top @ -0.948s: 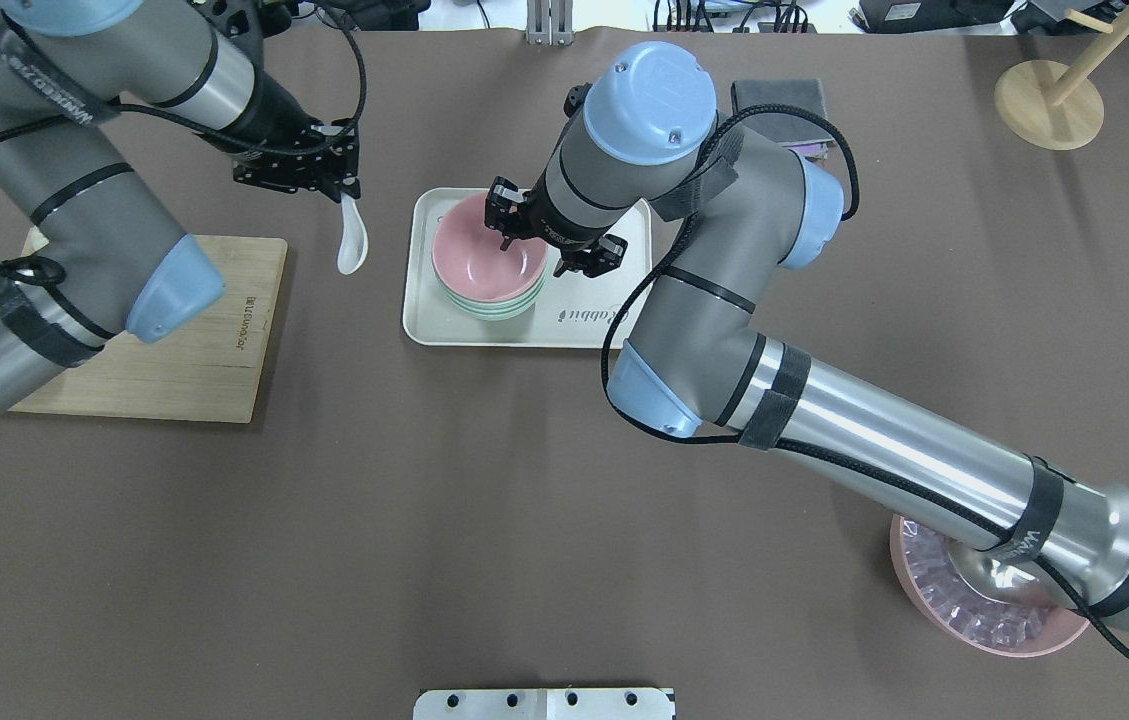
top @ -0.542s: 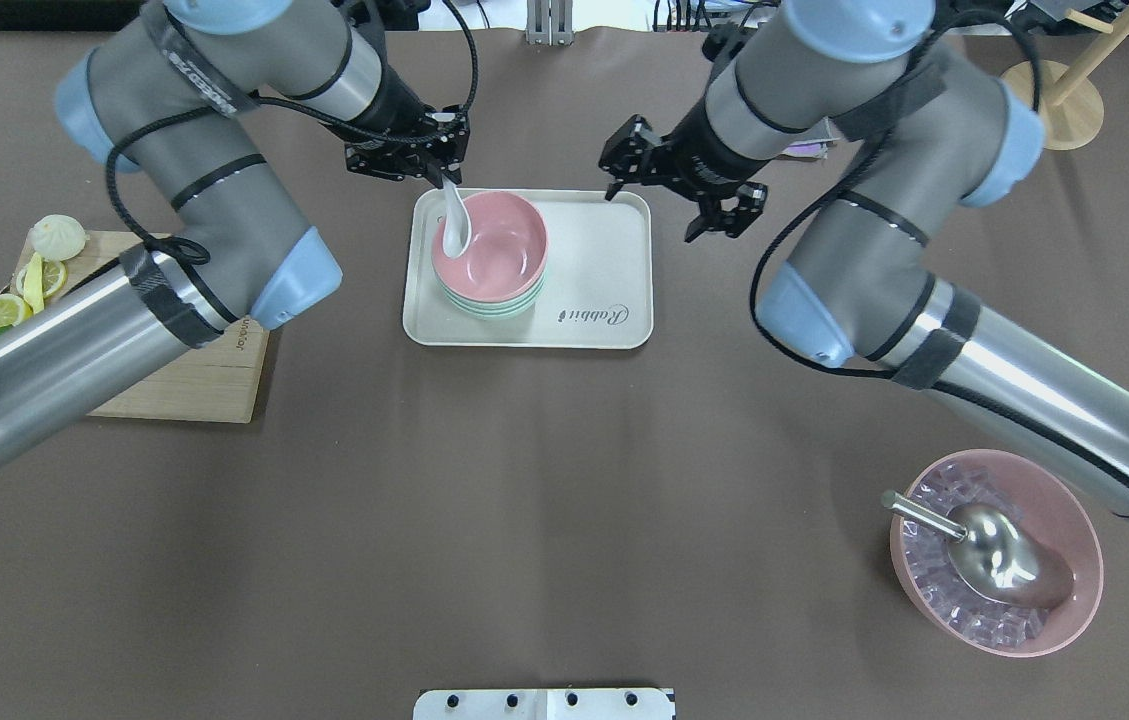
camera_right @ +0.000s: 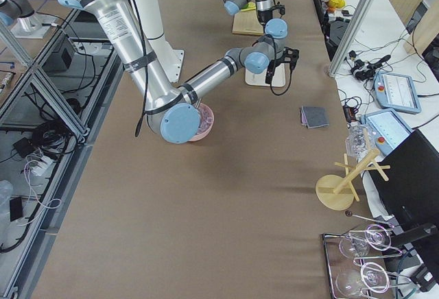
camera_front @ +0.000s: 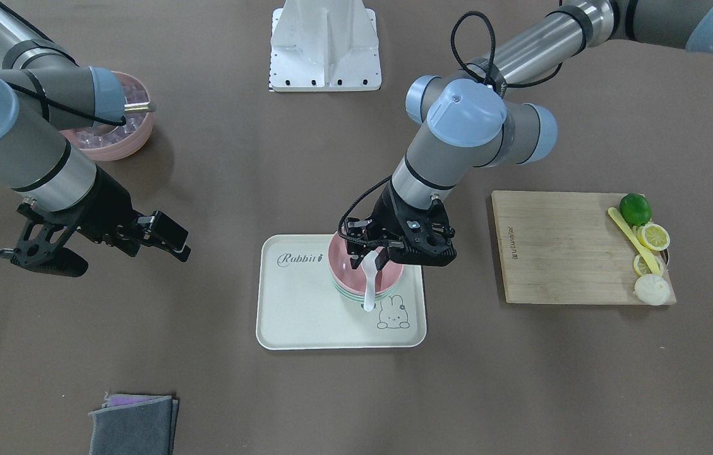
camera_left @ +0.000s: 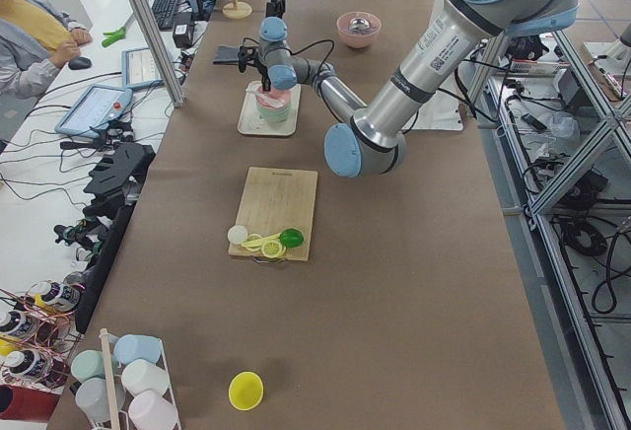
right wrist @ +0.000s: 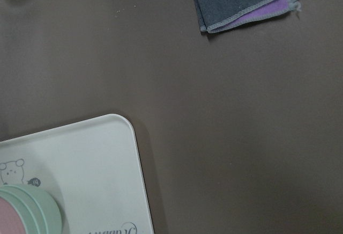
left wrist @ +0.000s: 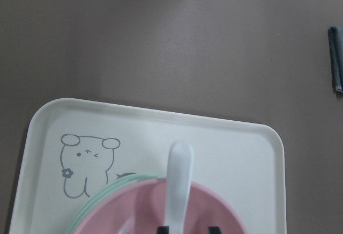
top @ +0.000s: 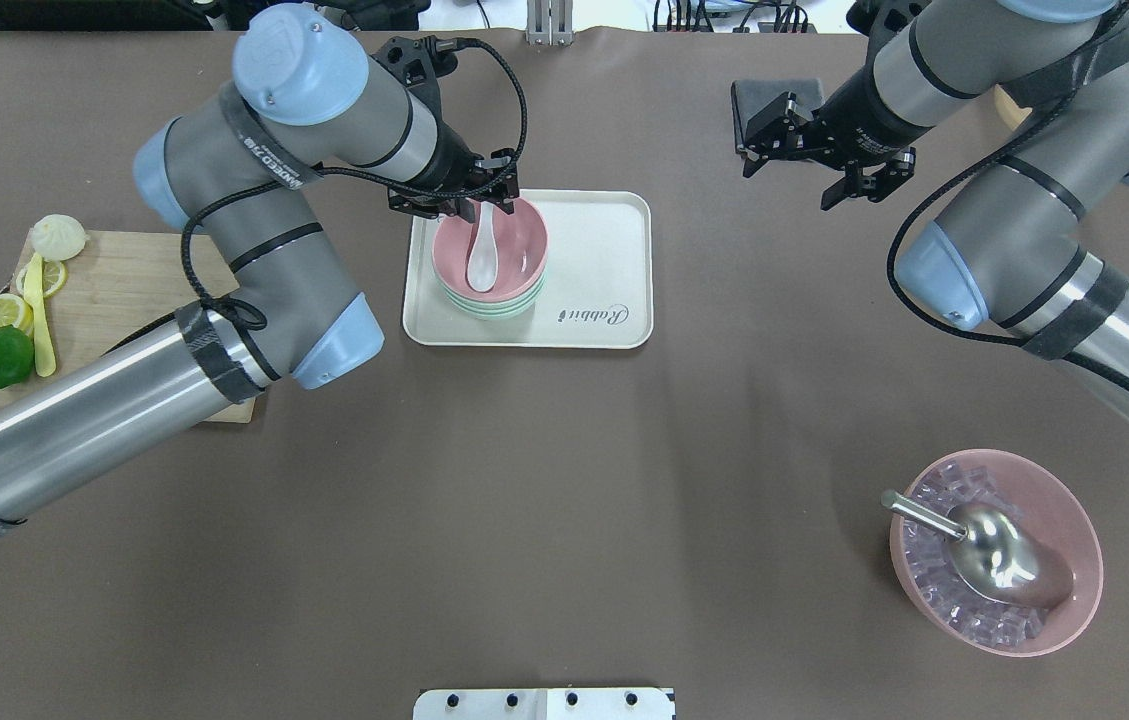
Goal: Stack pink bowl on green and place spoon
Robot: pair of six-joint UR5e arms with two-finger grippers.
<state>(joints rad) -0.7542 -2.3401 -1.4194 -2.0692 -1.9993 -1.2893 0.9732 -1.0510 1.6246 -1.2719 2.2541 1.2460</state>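
Bright, even light from above, with soft shadows and little glare.

Around the tray (top: 614,215) the desk (top: 564,450) is evenly lit, and the arms throw blurred, dark shadows on it to the left and right of the tray. White streaks of glare run along the arms' metal tubes (top: 74,430), and the scoop (top: 1009,560), well away from the tray, gleams. In the left wrist view the spoon (left wrist: 178,183), which ends short of the tray's far rim, looks soft because it is too near the lens. Both side views are coarse around the tray.
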